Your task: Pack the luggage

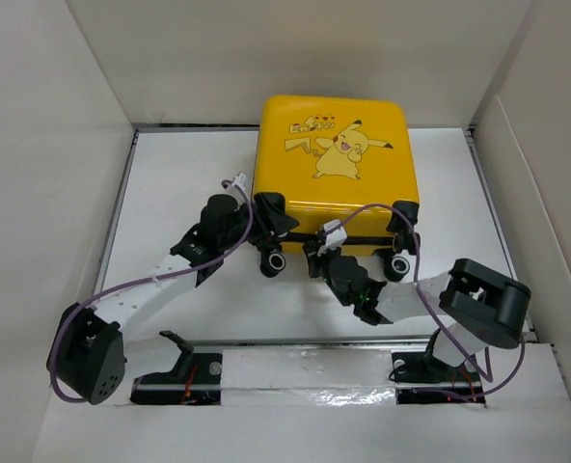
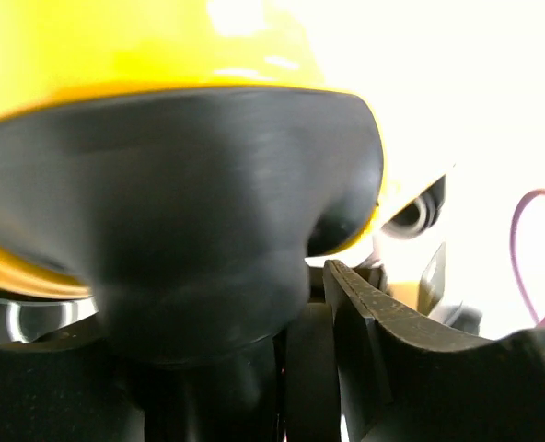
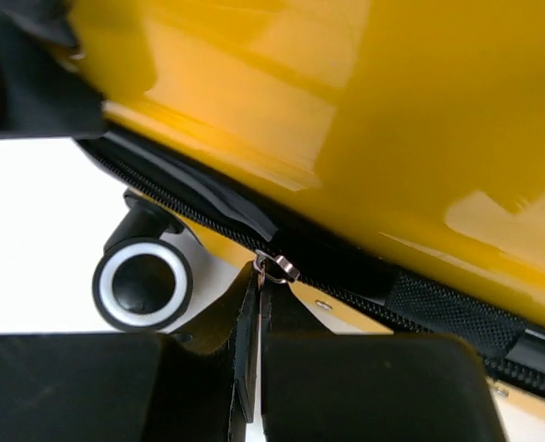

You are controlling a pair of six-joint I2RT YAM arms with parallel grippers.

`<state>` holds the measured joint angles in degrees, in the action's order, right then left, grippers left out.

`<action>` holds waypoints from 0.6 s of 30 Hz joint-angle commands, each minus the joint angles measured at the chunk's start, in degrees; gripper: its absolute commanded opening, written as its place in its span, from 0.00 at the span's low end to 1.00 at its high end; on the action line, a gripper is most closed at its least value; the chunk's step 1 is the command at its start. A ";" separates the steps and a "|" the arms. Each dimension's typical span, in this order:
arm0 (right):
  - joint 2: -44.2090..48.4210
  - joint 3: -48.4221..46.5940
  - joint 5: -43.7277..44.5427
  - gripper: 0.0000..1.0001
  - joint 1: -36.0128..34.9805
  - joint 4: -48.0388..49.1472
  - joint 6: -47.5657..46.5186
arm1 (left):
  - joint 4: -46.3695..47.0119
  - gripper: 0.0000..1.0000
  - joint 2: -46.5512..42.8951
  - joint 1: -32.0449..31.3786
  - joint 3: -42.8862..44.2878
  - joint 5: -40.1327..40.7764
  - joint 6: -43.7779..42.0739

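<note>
The luggage (image 1: 336, 159), a yellow hard-shell suitcase with a Pikachu print, lies flat and closed at the table's back middle, wheels toward me. My left gripper (image 1: 276, 220) is at its near left corner. In the left wrist view my left gripper (image 2: 314, 285) is closed around a black wheel mount (image 2: 208, 212) under the yellow shell (image 2: 144, 46). My right gripper (image 1: 319, 246) is at the near edge. In the right wrist view my right gripper (image 3: 259, 276) is shut on the small metal zipper pull (image 3: 279, 267) on the black zipper band (image 3: 190, 198), which gapes to the left of the pull.
Two black wheels with white rings (image 1: 273, 260) (image 1: 397, 262) stick out from the suitcase's near edge; one shows in the right wrist view (image 3: 144, 284). White walls (image 1: 44, 193) enclose the table on three sides. A white bar (image 1: 305, 371) runs along the near edge.
</note>
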<state>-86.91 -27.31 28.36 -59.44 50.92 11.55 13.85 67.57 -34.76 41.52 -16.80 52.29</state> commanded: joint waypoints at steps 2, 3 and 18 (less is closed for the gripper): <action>-2.47 -10.57 -24.67 0.00 -15.08 20.89 -0.73 | 27.36 0.00 -4.29 0.65 6.92 -13.17 5.35; -2.12 -11.01 -23.97 0.00 -15.87 19.15 -1.61 | 28.77 0.00 -4.72 1.27 6.39 -14.57 6.23; 22.12 9.64 -0.59 0.00 -8.52 -12.01 5.85 | 13.15 0.00 -13.60 1.80 -0.37 -8.52 -3.77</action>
<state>-70.30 -19.42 33.08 -67.55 43.24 12.38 8.38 59.57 -33.95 39.18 -26.06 55.42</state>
